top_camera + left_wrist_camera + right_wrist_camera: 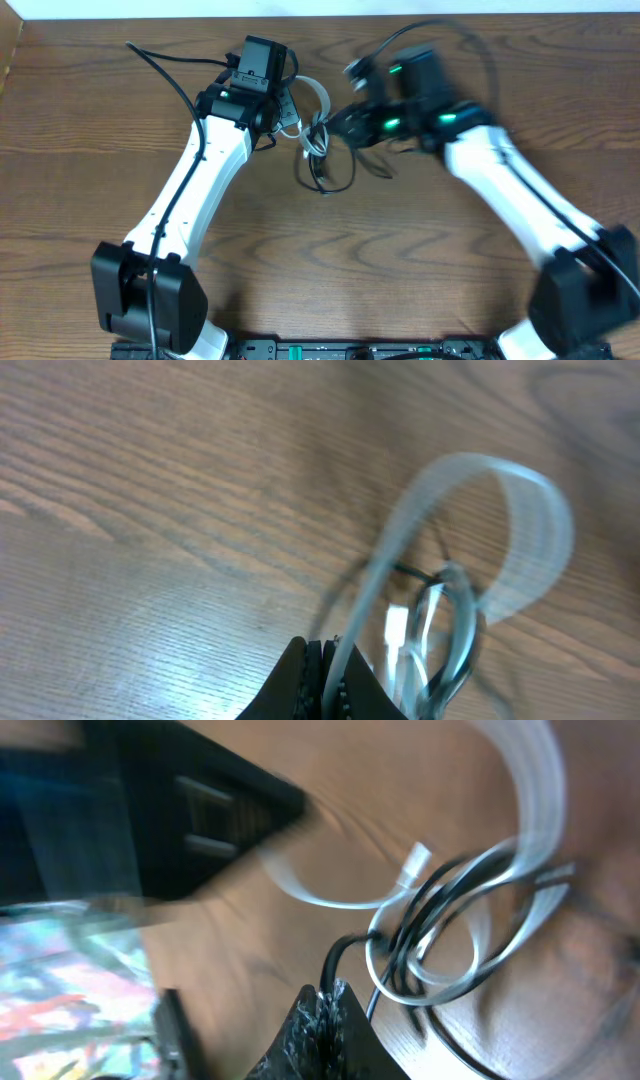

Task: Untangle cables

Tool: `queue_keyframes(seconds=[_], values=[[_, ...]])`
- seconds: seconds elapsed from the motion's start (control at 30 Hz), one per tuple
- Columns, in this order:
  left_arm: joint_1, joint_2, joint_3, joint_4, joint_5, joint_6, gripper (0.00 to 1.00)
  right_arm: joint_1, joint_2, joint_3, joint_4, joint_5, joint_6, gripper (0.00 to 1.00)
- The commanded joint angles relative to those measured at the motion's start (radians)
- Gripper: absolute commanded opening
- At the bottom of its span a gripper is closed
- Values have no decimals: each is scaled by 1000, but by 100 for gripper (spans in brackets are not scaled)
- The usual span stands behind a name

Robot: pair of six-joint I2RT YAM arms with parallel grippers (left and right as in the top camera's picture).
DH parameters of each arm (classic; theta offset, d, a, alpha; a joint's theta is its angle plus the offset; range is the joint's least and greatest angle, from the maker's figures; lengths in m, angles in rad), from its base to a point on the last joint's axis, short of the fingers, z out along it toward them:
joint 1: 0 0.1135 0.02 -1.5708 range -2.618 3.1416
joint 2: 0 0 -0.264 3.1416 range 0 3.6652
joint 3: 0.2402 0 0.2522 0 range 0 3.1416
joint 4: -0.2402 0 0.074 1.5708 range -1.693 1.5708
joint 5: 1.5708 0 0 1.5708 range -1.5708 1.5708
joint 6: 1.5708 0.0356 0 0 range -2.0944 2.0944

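Tangle is the word for the space above the middle of the surface (330, 260): the white cable (318, 92) and the black cable (337, 950) hang knotted together in one small bundle between the two arms, touching and crossing each other at several places. Nothing looks separated yet. In the right wrist view black strands thread straight through the white coils, so the whole job of pulling them apart appears to be left.

Both arms are engaged at the bundle. The left gripper (322, 655) has its fingers clenched, and the white cable seems to rise from between the tips into a tall blurred loop. The right gripper (325, 1005) has its fingers pressed together as well, and the black cable bends out from just above the tips, so it appears to be pinched there. The right arm is smeared in the overhead view, and finer detail of that grip cannot be read.

From overhead, the bundle's long axis runs from the far side of the surface towards the robot. The white loop arches at the far end, by the left gripper, and the loose black loops spread at the near end. A small white plug end (415, 855) pokes out of the coils, pointing to the upper right in the right wrist view.
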Motion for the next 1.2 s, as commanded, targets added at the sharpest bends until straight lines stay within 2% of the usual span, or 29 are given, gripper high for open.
queue_keyframes(seconds=[0.0,0.13,0.27,0.33,0.47,0.57,0.7,0.87,1.0,1.17], values=[[25,19,6,-9,-32,20,7,-69,-72,15,-14,-152,-61,1],[53,19,6,-27,-32,21,8,-163,-134,15,-39,-179,-55,1],[65,19,6,-56,-32,21,8,-257,-148,15,-90,-109,-1,1],[64,19,6,-64,-31,21,8,-294,-146,14,-145,-6,23,1],[61,19,6,-80,-10,30,7,-350,-146,14,-290,370,70,1],[61,19,6,-77,55,95,8,-381,-146,14,-348,595,79,1],[61,19,6,-77,133,176,7,-443,-145,14,-383,754,117,1],[61,19,6,-77,263,304,7,-541,-122,14,-382,778,138,1],[61,19,6,-78,433,451,7,-596,-76,14,-383,771,138,1],[61,19,6,-78,651,601,7,-601,-13,14,-291,617,37,1]])
